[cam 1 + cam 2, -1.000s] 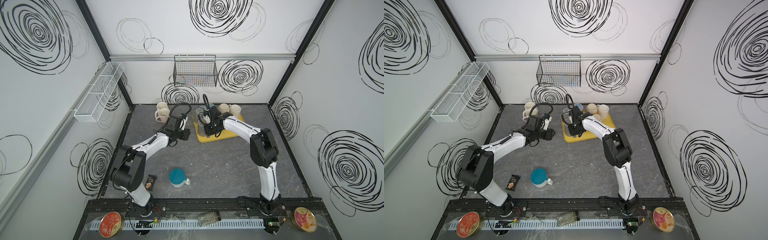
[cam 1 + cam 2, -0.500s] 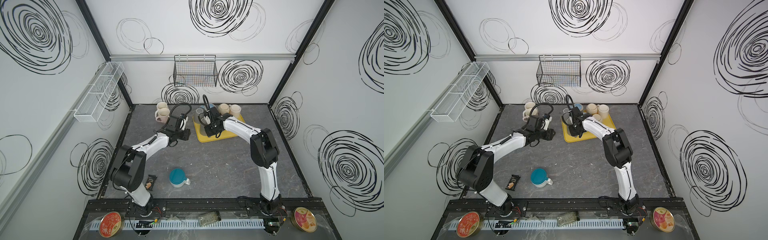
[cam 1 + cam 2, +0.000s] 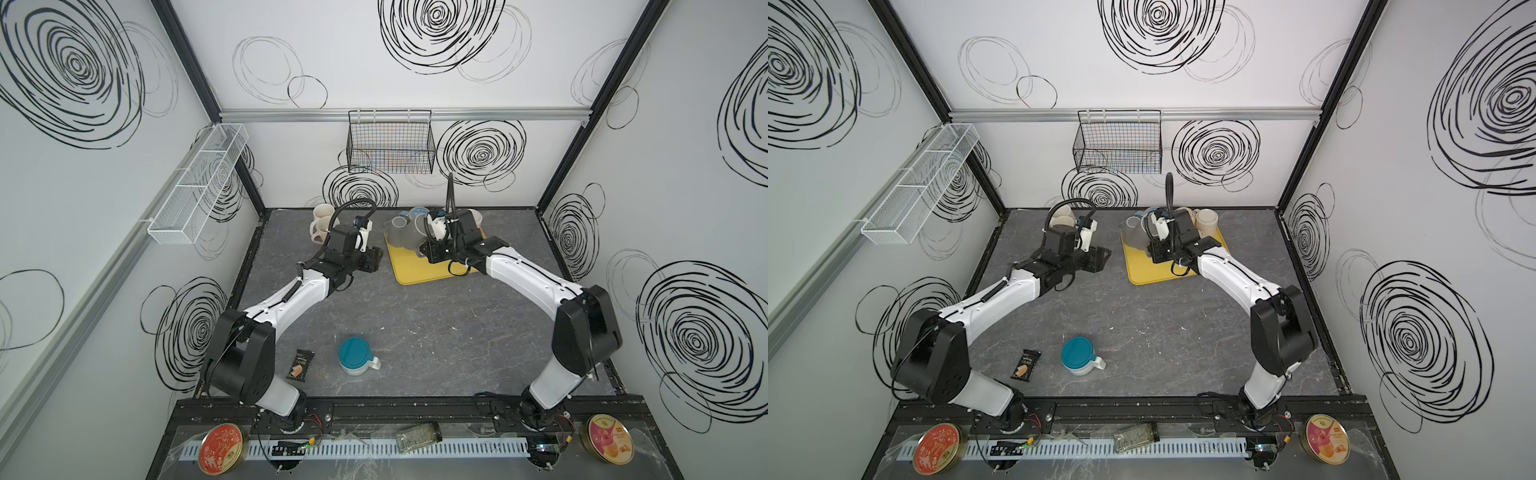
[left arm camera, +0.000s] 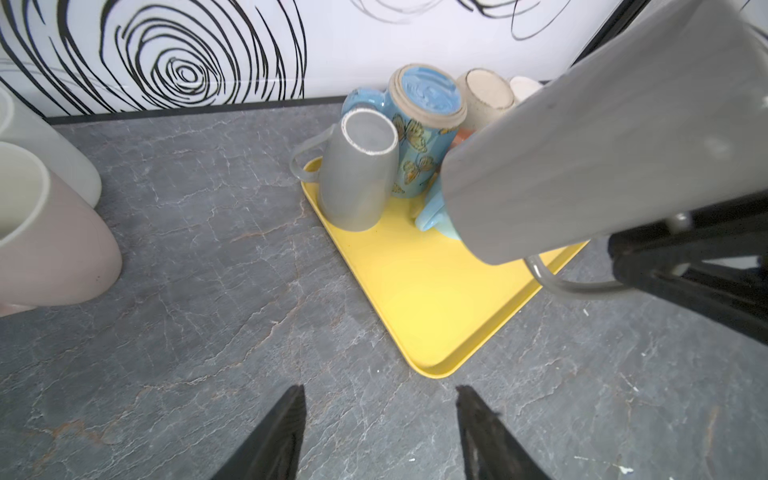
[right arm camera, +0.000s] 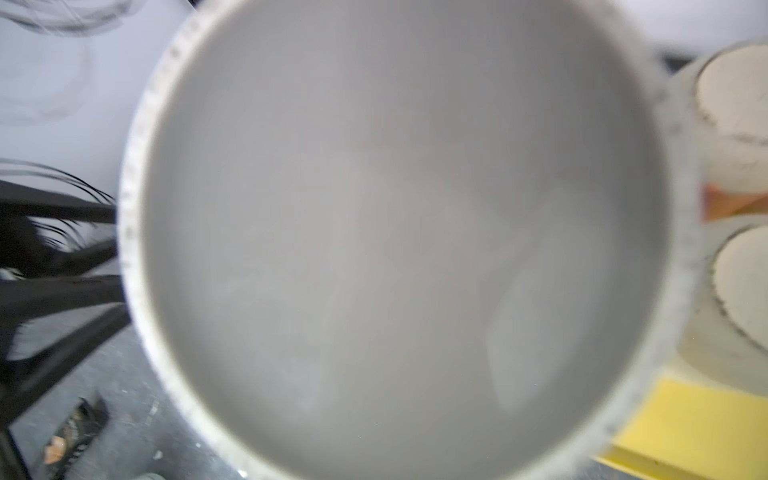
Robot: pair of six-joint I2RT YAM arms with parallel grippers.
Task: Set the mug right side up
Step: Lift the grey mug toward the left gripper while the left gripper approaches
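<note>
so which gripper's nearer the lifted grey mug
Right: right gripper grips the lifted grey mug by its handle over the yellow tray; left gripper hangs open beside the tray.

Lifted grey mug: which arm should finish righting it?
Right. The right gripper is shut on the handle of the grey mug, holding it tilted above the tray. The left gripper is open and empty, beside the tray.

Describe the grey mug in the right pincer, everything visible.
The grey mug is plain, matte and ceramic-looking, with a thin loop handle. The right pincer is shut on that handle, holding the mug tilted, apparently lifted, over the yellow tray. The right wrist view shows one round end, blurred, ringed by a pale speckled edge.
</note>
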